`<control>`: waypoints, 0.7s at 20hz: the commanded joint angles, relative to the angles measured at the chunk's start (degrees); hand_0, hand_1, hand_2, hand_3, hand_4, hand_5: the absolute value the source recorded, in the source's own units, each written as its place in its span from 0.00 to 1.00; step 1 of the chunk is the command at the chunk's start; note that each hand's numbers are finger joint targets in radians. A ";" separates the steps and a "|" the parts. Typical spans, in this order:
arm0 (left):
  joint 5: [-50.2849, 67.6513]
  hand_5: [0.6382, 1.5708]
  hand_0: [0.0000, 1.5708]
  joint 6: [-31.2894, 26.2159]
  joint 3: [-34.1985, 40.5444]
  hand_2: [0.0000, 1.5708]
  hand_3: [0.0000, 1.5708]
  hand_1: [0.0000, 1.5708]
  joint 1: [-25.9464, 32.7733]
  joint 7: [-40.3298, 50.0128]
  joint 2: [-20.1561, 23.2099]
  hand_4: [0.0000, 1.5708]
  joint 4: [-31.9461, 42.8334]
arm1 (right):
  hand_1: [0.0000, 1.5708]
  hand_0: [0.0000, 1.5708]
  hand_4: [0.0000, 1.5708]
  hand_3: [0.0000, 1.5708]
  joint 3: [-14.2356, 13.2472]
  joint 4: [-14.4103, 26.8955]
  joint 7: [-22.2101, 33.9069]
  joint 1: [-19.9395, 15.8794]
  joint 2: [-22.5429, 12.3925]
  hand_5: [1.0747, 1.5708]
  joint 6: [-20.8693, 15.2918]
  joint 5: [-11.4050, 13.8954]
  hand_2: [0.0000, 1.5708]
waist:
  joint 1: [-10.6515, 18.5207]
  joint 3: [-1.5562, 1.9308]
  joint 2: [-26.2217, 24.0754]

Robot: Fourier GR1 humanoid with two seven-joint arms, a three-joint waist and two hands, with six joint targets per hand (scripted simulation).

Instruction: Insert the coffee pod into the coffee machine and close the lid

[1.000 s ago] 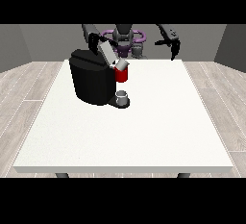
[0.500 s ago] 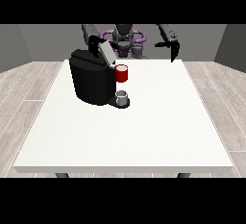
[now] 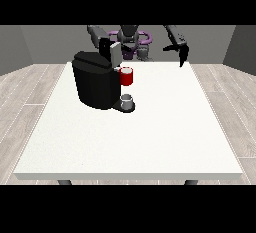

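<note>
The black coffee machine point(image 3: 97, 84) stands on the table's far left part, with its lid point(image 3: 114, 53) raised upright at the top. A red thing at the machine point(image 3: 126, 76) sits at the brew head, facing the view's right. Below it, a grey thing point(image 3: 127, 100) rests on the machine's base; I cannot tell whether it is the pod. The hand at the view's left point(image 3: 107, 42) is right behind the raised lid, partly hidden by it. The hand at the view's right point(image 3: 183, 53) hangs above the table's far edge with relaxed fingers pointing down, holding nothing.
The white table point(image 3: 150, 137) stretches wide towards the camera, its front edge near the bottom. The robot's torso point(image 3: 131, 39) stands behind the far edge. Wooden floor surrounds the table.
The red thing at the machine was level a second ago and still sits level. The hand at the view's right has sunk slightly. The lid has shifted a little.
</note>
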 commanded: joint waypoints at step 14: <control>2.43 1.00 0.00 -3.90 3.74 0.00 0.00 0.00 -5.12 -5.84 5.49 0.24 10.84 | 0.00 0.00 0.28 0.00 8.78 5.15 7.79 -14.51 3.82 1.00 -5.31 9.89 0.00 | 2.01 0.11 2.69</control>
